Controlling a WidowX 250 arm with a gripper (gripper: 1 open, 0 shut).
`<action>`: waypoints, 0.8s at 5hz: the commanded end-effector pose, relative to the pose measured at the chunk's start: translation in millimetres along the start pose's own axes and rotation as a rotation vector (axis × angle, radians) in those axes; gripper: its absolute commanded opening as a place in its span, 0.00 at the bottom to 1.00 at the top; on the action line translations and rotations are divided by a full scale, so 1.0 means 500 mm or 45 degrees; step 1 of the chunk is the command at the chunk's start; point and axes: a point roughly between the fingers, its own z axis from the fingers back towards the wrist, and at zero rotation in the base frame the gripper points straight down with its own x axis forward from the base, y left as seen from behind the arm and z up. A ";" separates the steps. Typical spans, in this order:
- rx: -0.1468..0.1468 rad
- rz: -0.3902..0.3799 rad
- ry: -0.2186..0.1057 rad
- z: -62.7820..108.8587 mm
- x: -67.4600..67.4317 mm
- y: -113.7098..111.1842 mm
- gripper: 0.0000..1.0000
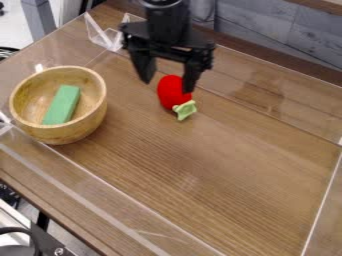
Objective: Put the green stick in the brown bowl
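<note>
Now green stick [60, 104] lies in brown bowl [58, 105] at 9 o'clock; pincer [170, 75] released, empty, above red toy [174, 91].

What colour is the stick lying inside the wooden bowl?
Green; the stick shows clearly in the camera view.

no text, label, brand, number or sign can be read anywhere in the view.
</note>
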 end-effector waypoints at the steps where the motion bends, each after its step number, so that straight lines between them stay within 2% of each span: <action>1: -0.020 -0.070 -0.091 0.027 0.050 -0.018 1.00; 2: -0.048 -0.200 -0.092 0.023 0.070 -0.028 1.00; 3: -0.084 -0.378 -0.090 0.020 0.063 -0.045 1.00; 4: -0.101 -0.497 -0.087 0.015 0.054 -0.057 1.00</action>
